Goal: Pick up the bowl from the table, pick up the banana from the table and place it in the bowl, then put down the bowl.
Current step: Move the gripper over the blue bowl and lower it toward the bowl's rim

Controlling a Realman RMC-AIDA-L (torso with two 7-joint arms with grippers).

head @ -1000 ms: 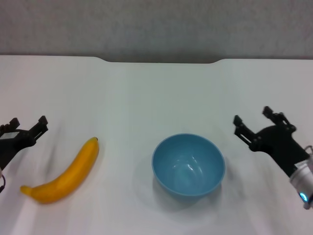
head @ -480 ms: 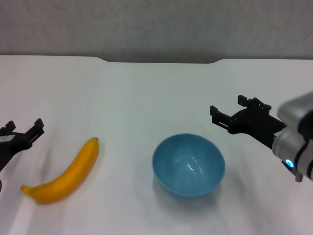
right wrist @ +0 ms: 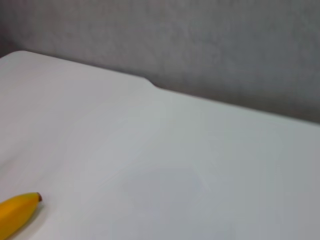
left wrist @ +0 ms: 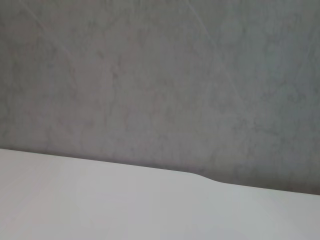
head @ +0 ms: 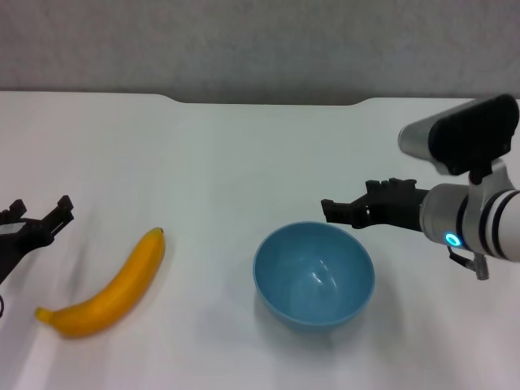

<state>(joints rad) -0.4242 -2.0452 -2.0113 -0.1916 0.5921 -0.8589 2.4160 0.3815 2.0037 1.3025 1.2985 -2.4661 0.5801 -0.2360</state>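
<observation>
The light blue bowl [head: 314, 274] stands upright and empty on the white table [head: 244, 154], right of centre near the front. The yellow banana [head: 106, 288] lies on the table to its left, dark tip pointing away from me. Its tip end also shows in the right wrist view [right wrist: 15, 215]. My right gripper [head: 349, 200] is open and hovers just beyond the bowl's far right rim, fingers pointing left, not touching it. My left gripper [head: 41, 210] is open and empty at the left edge, left of the banana. The left wrist view shows only table [left wrist: 100, 200] and wall.
A grey wall [head: 260, 41] runs behind the table's far edge, which has a shallow notch [head: 268, 101] in the middle. The right arm's white forearm [head: 479, 219] reaches in from the right edge.
My right gripper has moved left, from beside the bowl to just beyond its far right rim, and has turned its wrist. The left gripper has drawn slightly back to the left.
</observation>
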